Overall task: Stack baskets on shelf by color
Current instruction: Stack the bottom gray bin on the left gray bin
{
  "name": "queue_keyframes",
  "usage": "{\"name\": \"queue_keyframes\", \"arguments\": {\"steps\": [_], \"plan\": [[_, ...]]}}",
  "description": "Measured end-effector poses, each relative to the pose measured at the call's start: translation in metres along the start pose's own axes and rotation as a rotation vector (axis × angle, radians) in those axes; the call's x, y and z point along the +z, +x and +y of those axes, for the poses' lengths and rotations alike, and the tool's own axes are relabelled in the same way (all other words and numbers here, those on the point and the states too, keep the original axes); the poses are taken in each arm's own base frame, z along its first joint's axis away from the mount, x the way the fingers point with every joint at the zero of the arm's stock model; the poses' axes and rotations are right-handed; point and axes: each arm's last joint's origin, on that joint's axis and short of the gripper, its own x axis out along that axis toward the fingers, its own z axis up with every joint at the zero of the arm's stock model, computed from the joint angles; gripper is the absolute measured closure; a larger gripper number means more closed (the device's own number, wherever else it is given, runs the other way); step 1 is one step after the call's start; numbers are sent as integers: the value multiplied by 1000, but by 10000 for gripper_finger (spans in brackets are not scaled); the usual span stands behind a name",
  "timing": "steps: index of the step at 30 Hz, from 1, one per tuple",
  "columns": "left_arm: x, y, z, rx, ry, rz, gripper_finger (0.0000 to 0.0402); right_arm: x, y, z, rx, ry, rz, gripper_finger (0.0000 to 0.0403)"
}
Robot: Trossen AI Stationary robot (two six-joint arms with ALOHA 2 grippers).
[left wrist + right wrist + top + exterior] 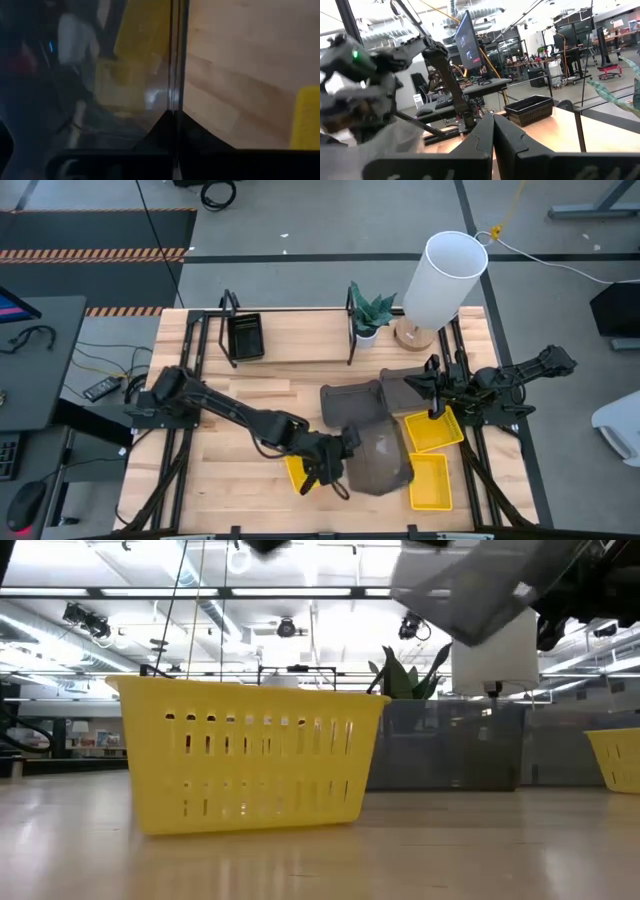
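Here, the left gripper is seen well above the front middle of the wooden tabletop, its fingers pressed together on the rim of a dark grey basket, which is held tilted and clear of the table; in the low view that same basket hangs at a slant near the upper edge. Through the translucent wall of the held basket, yellow plastic and bare wood are made out in the left wrist view. Partly under the left arm's wrist, a yellow basket rests on the table, and in the low view it stands upright in the foreground. Just behind the held basket, a second dark grey basket lies on the wood, with a third touching it on the right. To the right of the held basket, two more yellow baskets are found, one angled and one nearer the front edge. The right gripper is poised above the right side of the table, near the third grey basket, its fingers closed on nothing. At the back, the shelf carries a single black perforated basket toward its left end; a small potted plant stands on the table just past the shelf's right end loop, and beside that a white cylinder lamp on a round wooden base.
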Motion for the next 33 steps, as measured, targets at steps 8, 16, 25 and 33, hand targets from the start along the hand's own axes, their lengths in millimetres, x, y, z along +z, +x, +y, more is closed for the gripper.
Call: {"name": "queue_keyframes", "arguments": {"steps": [8,16,25,33], "plan": [[-49,-15,30,-18,-630,105,393,0,0,0,0,1,-2,391],[-86,-14,51,-39,-1068,147,390,0,0,0,0,2,-3,391],[-88,-19,79,-95,-1213,185,392,0,0,0,0,1,-2,391],[-93,15,62,-171,-1194,312,390,1,0,0,1,5,-8,391]]}}
